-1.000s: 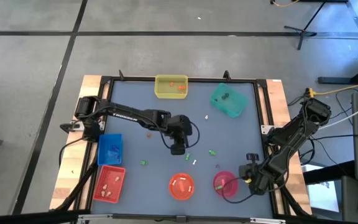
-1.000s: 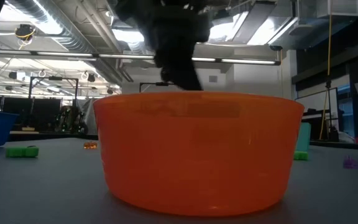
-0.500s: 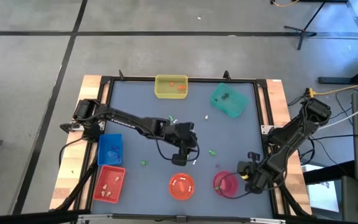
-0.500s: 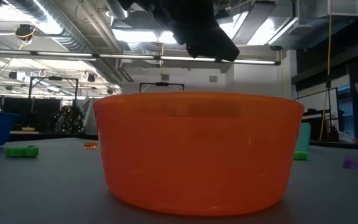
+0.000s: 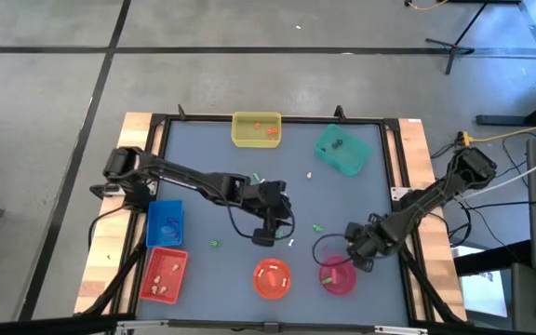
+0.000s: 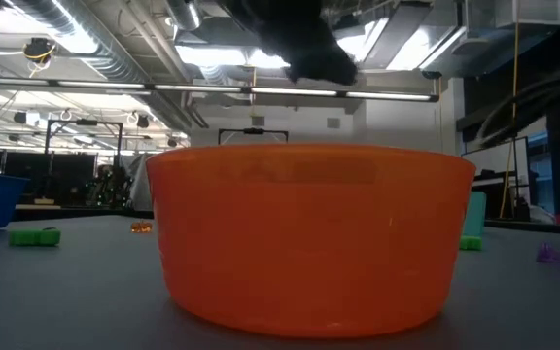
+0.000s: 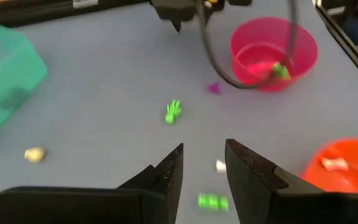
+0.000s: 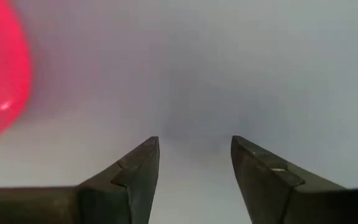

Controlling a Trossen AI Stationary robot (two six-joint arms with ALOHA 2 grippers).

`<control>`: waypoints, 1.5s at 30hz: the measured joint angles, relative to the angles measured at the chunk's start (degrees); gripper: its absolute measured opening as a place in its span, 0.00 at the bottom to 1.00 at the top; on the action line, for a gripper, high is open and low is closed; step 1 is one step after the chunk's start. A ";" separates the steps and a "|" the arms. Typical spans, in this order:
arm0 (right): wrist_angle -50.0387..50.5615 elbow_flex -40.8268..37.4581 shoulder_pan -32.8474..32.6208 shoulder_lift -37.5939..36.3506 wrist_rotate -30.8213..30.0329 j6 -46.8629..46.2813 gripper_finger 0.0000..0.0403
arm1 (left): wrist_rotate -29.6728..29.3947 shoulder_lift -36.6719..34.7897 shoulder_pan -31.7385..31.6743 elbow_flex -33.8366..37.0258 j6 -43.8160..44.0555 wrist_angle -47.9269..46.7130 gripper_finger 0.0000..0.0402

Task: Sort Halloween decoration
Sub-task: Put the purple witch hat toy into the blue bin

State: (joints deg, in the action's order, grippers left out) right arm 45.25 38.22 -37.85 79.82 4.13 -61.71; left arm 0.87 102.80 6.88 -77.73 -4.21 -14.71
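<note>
Right pincer [image 8: 194, 168]: two dark wedge-shaped fingers spread apart, nothing between them, over smooth grey table [image 5: 361, 200] beside the round glossy pink bowl [image 5: 338, 276]. Left pincer [image 7: 204, 163]: fingers parted, empty, above a small white trinket [image 7: 220, 165]. Green trinkets [image 7: 173, 111] lie scattered on the matte surface nearby; one sits in the pink bowl. A round orange plastic bowl [image 5: 272, 278] stands just beside.

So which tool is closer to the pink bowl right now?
Right. The right tool hangs just beside the pink bowl, at its far rim. The left tool is farther off, over the middle of the table.
</note>
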 joint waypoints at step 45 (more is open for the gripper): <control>-21.25 4.28 14.21 5.74 0.96 -1.01 0.51 | -12.20 -37.87 7.03 33.33 11.39 5.22 0.26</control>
State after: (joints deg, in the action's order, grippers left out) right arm 24.00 42.50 -23.64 85.56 5.08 -62.72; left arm -11.33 64.93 13.91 -44.40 7.18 -9.50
